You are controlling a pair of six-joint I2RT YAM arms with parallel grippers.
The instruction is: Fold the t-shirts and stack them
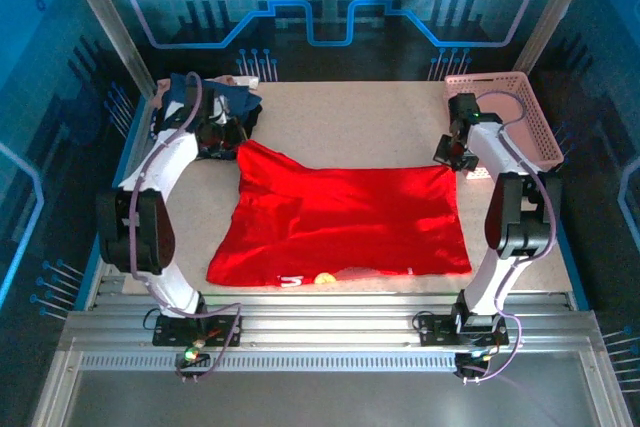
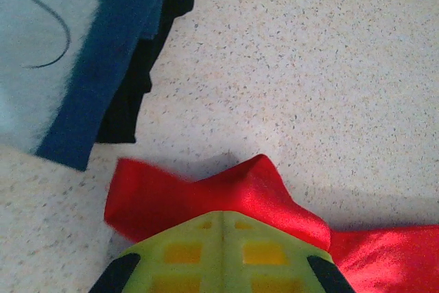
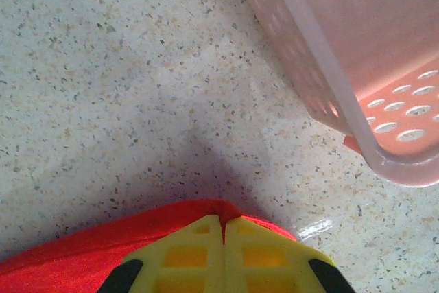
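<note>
red t-shirt (image 1: pixel 345 222): thin cloth, smooth, faint sheen | navy t-shirt (image 1: pixel 222 99): soft cloth, matt | table (image 1: pixel 350 117): speckled stone-look top, smooth, matt | basket (image 1: pixel 495 77), far right: pink perforated plastic, translucent, slightly glossy | left gripper (image 2: pixel 221 219), right gripper (image 3: pixel 223 223): yellow-green plastic, waffle-moulded | near rails (image 1: pixel 320 332): ribbed bare metal

**Both arms stretched forward, both clamped on cloth**

The left arm (image 1: pixel 160 162) rises from its base at the near edge and bends at a dark elbow that juts out to the left. From there it angles forward and inward toward the far left. The left end effector (image 1: pixel 222 137) points downward. In the left wrist view its yellow-green fingers (image 2: pixel 178 252) are pressed together, with a corner of the red t-shirt (image 2: pixel 260 190) pinched between them.

The right arm (image 1: pixel 500 152) mirrors this pose, elbow bulging out to the right and forearm running forward. The right end effector (image 1: pixel 455 154) is likewise closed. Its fingers (image 3: pixel 267 255) meet along a thin seam, gripping the red cloth's edge.
</note>
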